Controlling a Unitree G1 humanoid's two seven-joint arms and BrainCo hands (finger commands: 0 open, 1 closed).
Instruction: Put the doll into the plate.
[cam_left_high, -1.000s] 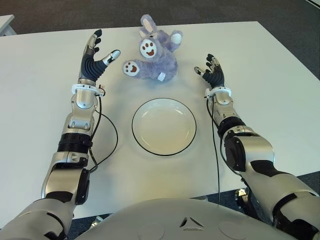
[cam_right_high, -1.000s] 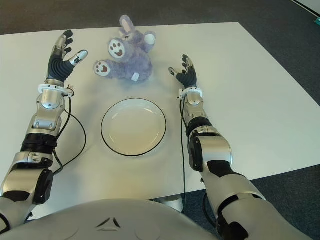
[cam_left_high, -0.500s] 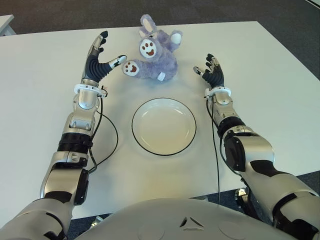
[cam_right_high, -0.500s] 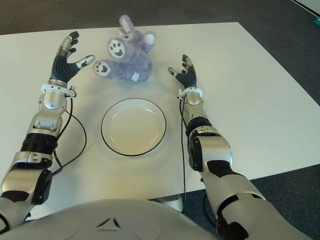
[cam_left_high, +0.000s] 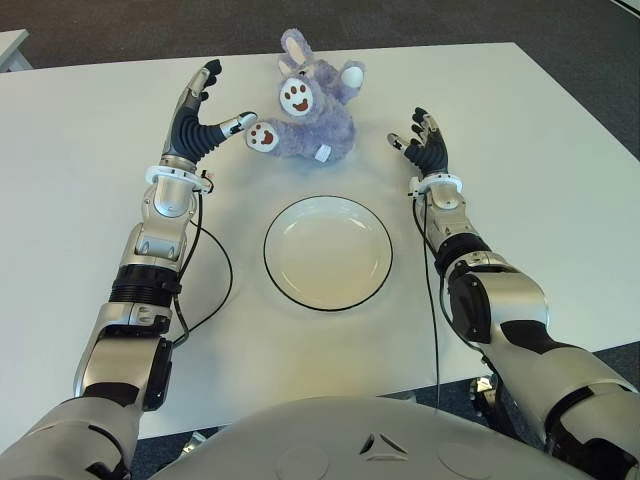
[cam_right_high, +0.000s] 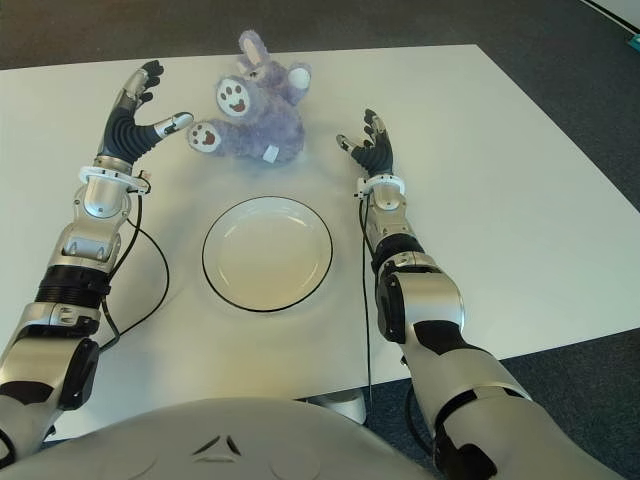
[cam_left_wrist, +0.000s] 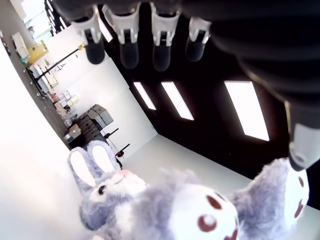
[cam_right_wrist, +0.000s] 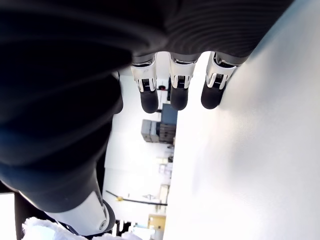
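The left robot hand (cam_left_high: 205, 115) is spread, its thumb tip just at the foot of the plush rabbit doll (cam_left_high: 308, 112), which lies on the table (cam_left_high: 80, 160) beyond the empty plate (cam_left_high: 328, 252). The right robot hand (cam_left_high: 422, 140), loosely spread, holds nothing. No grasp is made yet; lifting and placing remain.

The doll (cam_left_high: 312, 112) is lavender-grey plush — white foot pads with brown paw prints (a small white tag on its body). The plate (cam_left_high: 328, 252) is cream-white with a thin black rim, on a white table (cam_left_high: 80, 150). Both hands — left hand (cam_left_high: 200, 115), right hand (cam_left_high: 423, 140) — are black with silver-white finger segments.
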